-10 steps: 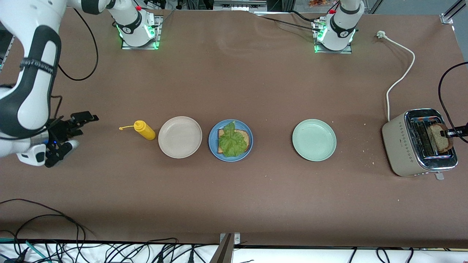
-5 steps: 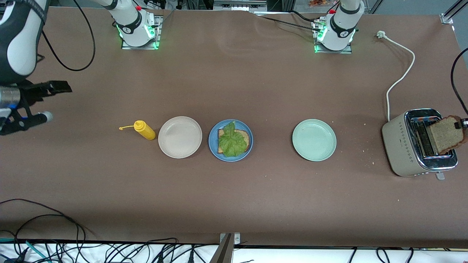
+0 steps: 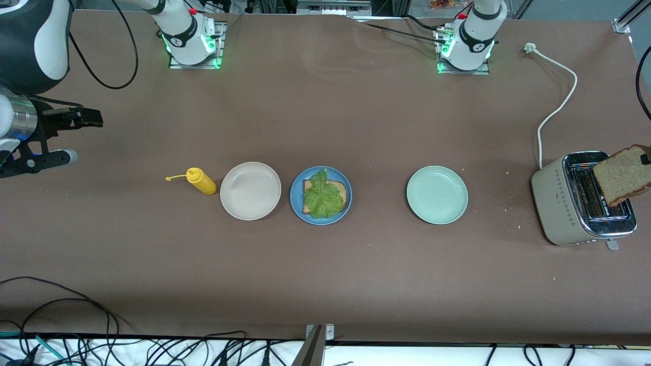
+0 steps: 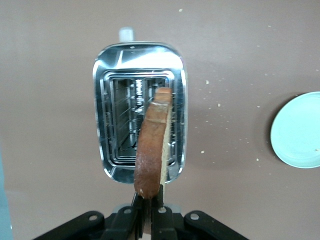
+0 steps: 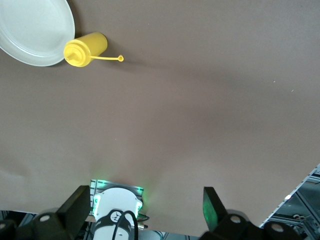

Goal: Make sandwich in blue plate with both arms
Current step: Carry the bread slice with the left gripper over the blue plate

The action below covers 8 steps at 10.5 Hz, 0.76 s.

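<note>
Above the toaster (image 3: 583,199), the left gripper (image 4: 148,216) pinched a bread slice (image 3: 621,174) on edge. Its target, the blue plate (image 3: 296,204) holding bread and lettuce (image 3: 322,197), lay well toward the right arm's end, past the pale green plate (image 3: 437,194). The right gripper (image 3: 66,136) waited open over bare table.

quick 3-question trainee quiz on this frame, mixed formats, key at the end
1. True or false: the blue plate already holds bread with lettuce on top.
2. The left gripper grips a bread slice over what?
A) the toaster
B) the green plate
C) the mustard bottle
3. Fill in: the right gripper, out past the mustard bottle at its arm's end of the table, is ____ and holds nothing.

Key: 1 true; 2 A; 3 open
</note>
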### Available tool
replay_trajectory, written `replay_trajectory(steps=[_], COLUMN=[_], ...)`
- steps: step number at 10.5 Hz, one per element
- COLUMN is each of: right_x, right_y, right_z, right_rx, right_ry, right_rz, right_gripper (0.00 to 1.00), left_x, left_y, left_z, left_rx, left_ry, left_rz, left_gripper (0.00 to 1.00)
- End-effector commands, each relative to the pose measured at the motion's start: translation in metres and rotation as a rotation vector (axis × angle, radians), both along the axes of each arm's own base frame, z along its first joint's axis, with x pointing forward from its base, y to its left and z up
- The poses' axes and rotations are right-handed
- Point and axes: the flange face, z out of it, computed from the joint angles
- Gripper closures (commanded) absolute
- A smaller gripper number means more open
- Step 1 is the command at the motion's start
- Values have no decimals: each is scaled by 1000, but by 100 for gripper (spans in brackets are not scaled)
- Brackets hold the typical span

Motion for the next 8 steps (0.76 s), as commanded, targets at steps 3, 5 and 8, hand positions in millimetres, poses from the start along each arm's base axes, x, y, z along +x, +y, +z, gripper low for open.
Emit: replay_trajectory(steps=[3,5,8], right_x=[-45,-63,-77], right_y=[38,13,-15], right_z=[4,2,6], right_rx=[14,54,25], right_ry=[-69,-124,-230], right_rz=[-107,-128,-152], right_gripper=[0,0,0], left_x=[10,17,22], left_y=[-64,-109,-193], left_z=[3,-8,-22], left_rx=[-19,-95,-195], left_ry=[1,5,27], left_rz=[-107,-109,-72], left_gripper=[100,100,100])
